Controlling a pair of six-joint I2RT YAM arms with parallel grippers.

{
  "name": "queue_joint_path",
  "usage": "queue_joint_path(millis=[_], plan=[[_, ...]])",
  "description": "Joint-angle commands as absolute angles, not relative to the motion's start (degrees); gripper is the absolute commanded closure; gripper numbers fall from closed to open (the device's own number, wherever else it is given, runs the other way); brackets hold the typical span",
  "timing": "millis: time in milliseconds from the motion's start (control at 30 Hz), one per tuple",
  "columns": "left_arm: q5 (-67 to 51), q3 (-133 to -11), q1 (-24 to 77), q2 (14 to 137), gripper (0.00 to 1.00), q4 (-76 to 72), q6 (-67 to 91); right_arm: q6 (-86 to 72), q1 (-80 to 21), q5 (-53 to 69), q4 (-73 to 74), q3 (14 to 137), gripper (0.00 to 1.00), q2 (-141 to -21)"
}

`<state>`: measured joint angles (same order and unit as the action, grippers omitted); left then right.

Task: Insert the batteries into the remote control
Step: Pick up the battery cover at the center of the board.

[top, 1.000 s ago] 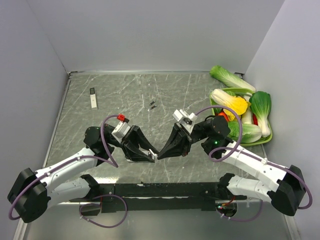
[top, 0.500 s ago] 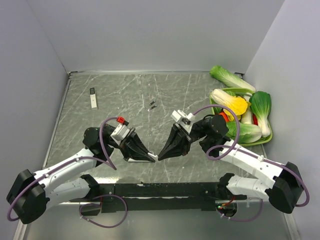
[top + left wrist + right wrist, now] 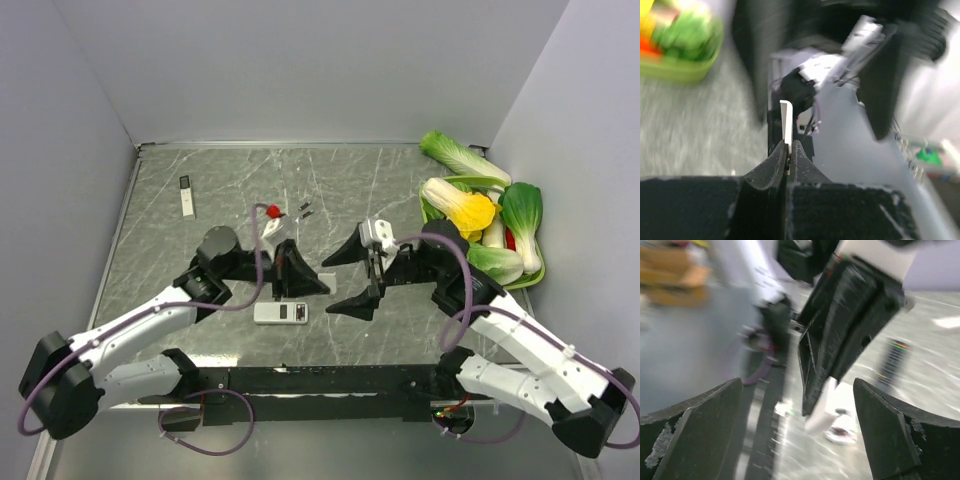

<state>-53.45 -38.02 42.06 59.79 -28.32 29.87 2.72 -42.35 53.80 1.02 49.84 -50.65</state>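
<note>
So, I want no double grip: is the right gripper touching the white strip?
Apart. The right wrist view shows the right gripper open, its fingers wide either side of the white strip, which the left gripper clamps.

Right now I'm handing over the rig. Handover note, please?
Left gripper: shut on a thin white piece, probably the remote's cover.
Right gripper: open, empty, facing the left one.
Remote: flat on the table, just nearer the bases than the left gripper.
Other batteries: loose on the table farther back.
Done: two batteries loaded.
Left: fit the piece on the remote to close it up.
</note>
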Motion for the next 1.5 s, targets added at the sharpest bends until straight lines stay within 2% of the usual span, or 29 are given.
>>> queue_joint_path(millis=[0,167,333,633,867,1467], plan=[[-45.79,-39.91,40.52,66.34,0.99,-15.21,35.58,23.0,-43.42,35.53,14.41,48.88,0.0,-45.19],[-45.09,-36.04,38.68,68.03,0.99,-19.5,45.43,29.96,-48.94,23.05,16.17,46.76,0.0,-44.38],[-44.12,-33.75,36.04,64.69,0.99,-19.52,48.86,34.45,-55.54,12.33,17.59,46.85,0.0,-49.56],[-45.17,-32.43,33.49,61.08,0.99,-17.93,50.01,38.23,-60.03,4.75,12.84,47.02,0.03,-56.6],[-45.18,-33.22,33.4,61.35,0.99,-15.91,48.96,39.99,-60.21,7.55,12.3,49.04,0.11,-57.39],[-46.49,-34.72,33.4,61.61,0.99,-13.45,47.64,42.01,-60.73,9.66,12.03,52.38,0.22,-60.55]])
